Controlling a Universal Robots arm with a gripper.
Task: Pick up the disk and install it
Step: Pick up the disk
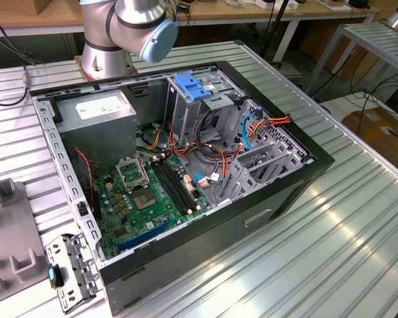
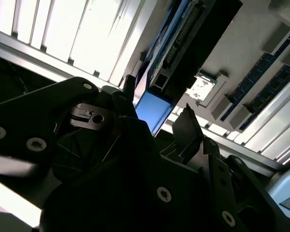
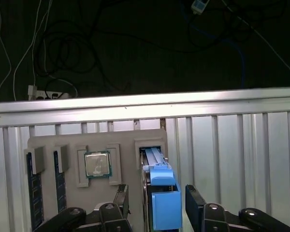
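The gripper [image 3: 156, 193] is straddling the disk [image 3: 165, 209] with the jaws standing wide. The disk is sitting upright between the fingertips [image 3: 193, 198], seated in a grey tray [image 3: 77, 145] slot.

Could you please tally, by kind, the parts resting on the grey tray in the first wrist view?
Memory sticks: 2
Processor chip: 1
Disk: 1
Total: 4
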